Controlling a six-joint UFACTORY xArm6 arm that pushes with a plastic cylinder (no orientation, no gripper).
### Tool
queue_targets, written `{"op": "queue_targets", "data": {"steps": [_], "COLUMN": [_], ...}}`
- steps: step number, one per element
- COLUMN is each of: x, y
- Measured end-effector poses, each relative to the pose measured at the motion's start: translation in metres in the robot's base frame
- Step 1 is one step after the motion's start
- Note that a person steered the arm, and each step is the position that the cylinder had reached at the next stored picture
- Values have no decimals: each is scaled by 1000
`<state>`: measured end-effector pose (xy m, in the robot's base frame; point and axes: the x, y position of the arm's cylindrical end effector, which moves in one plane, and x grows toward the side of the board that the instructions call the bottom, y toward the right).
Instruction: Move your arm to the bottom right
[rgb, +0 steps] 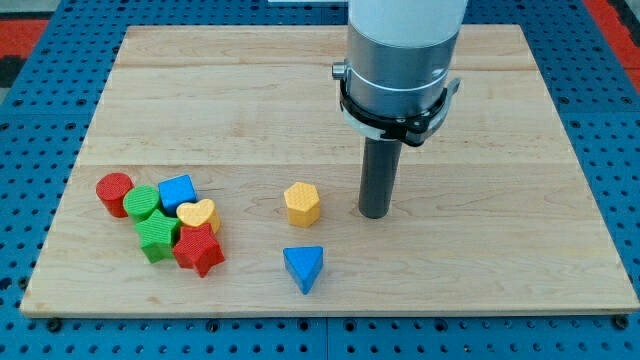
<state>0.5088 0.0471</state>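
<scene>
My tip (375, 213) rests on the wooden board (500, 260), a little right of the board's middle. A yellow hexagon block (302, 203) lies just to the tip's left, apart from it. A blue triangle block (303, 268) lies below the hexagon, down and left of the tip. At the view's lower left is a tight cluster: a red cylinder (114, 193), a green cylinder (142, 203), a blue cube (178, 191), a yellow heart (197, 214), a green star (157, 237) and a red star (198, 250).
The arm's grey body (402, 60) rises above the rod at the view's top. The board lies on a blue pegboard table (30, 150). The board's edges run near the view's bottom and right.
</scene>
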Motion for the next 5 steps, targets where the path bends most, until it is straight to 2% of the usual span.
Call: {"op": "queue_targets", "data": {"steps": [2, 3, 4, 5], "x": [4, 4, 16, 80], "y": [-114, -51, 61, 137]}}
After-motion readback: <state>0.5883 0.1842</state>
